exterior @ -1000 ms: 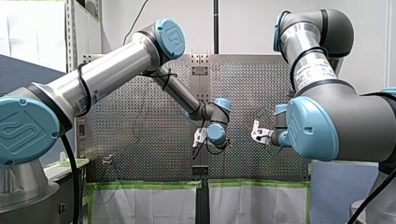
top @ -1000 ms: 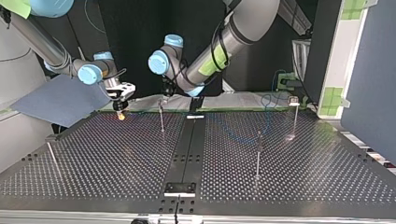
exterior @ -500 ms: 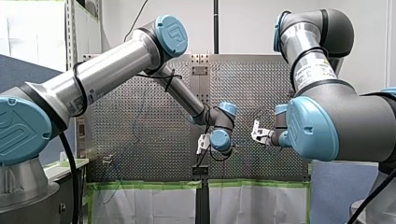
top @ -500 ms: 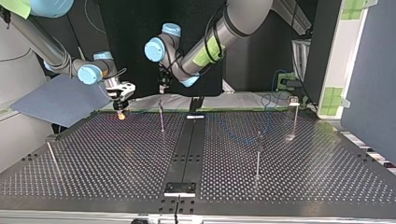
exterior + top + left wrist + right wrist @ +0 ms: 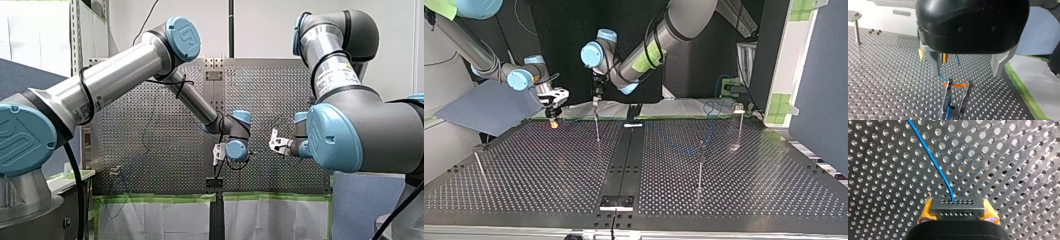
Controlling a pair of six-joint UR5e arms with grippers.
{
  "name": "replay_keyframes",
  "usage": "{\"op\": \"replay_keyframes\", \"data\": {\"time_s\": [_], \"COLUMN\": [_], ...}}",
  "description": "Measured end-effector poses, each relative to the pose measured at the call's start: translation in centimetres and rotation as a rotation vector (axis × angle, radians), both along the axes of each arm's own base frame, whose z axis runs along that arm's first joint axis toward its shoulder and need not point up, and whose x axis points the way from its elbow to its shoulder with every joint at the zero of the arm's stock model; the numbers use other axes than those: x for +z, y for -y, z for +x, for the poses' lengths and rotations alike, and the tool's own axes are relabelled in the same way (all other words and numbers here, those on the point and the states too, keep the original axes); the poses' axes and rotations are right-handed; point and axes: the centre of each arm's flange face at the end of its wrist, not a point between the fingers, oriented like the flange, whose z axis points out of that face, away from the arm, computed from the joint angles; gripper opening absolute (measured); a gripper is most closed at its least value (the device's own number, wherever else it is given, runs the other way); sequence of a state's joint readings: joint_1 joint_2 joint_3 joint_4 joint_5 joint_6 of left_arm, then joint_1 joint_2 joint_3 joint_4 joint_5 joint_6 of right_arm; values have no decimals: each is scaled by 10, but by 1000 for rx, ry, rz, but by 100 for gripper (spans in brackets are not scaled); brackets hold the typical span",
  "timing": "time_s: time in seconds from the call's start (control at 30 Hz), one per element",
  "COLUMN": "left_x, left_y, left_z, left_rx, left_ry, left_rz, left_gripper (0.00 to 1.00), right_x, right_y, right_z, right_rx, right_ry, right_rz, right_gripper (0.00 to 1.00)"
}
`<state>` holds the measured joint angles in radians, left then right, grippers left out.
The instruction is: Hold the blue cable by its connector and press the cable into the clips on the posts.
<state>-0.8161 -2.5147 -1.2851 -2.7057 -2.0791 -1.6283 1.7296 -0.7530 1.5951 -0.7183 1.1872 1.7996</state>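
Confirm that my right gripper is clamped on the connector near the arm-side edge of the table, anchoring the blue cable so it can be seated, while only the left wrist view shows you my left gripper spread open over the clip with cable against it.

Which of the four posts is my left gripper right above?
The thin post just left of the centre strip in the top view: my left gripper hangs directly over it.
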Motion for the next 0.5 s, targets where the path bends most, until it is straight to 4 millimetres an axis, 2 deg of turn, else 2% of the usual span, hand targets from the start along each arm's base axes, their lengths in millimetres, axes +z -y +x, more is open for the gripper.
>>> {"op": "replay_keyframes", "data": {"time_s": [0.5], "left_x": [0], "left_y": [0], "left_z": [-1], "left_rx": [1], "left_ry": [-5], "left_rz": [-6], "left_gripper": [100], "right_x": [0], "right_y": [0], "right_z": [0], "right_rx": [0], "right_ry": [0], "right_rz": [1], "right_gripper": [0]}}
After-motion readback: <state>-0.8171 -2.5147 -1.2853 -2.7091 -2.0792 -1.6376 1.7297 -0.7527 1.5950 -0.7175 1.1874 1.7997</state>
